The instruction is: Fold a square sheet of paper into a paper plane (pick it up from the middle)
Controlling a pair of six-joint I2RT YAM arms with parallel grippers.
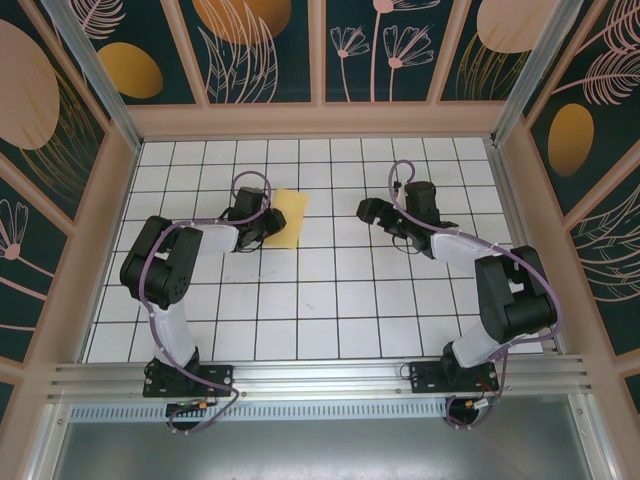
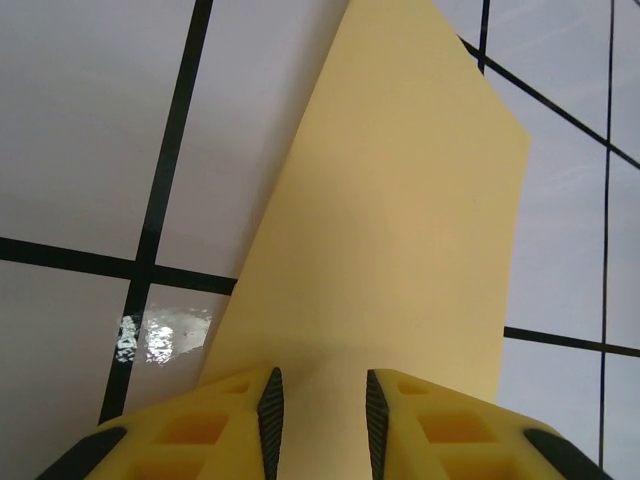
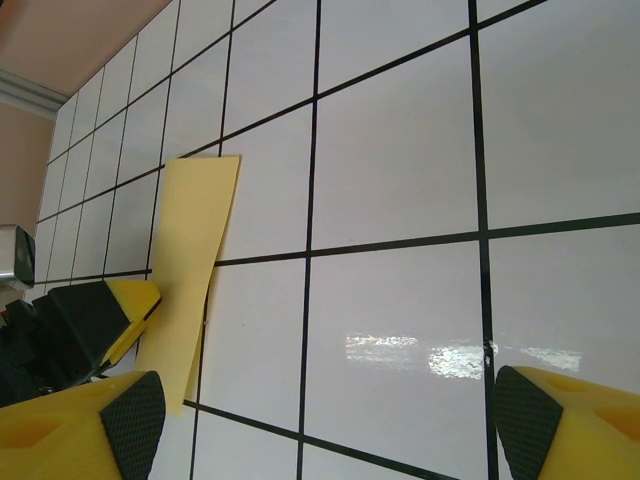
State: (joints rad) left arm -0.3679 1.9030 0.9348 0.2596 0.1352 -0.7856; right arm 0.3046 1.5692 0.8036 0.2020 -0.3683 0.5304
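Note:
The square sheet of paper (image 1: 287, 216) is plain yellow and lies on the tiled table left of centre at the back. My left gripper (image 1: 267, 224) sits on its near left part. In the left wrist view the sheet (image 2: 400, 230) runs up between the two yellow fingers (image 2: 245, 415) and bulges in a raised ridge between the pads, so my left gripper (image 2: 320, 420) is closing on the paper. My right gripper (image 1: 368, 212) hovers open about two tiles to the right, facing the sheet (image 3: 190, 250). Bare tile lies between the wide-apart fingertips of my right gripper (image 3: 320, 425).
White tiles with black grid lines cover the table (image 1: 330, 300). Patterned walls with a tan frame (image 1: 320, 120) enclose it at the back and sides. The left arm's finger (image 3: 100, 310) shows at the left of the right wrist view, on the paper.

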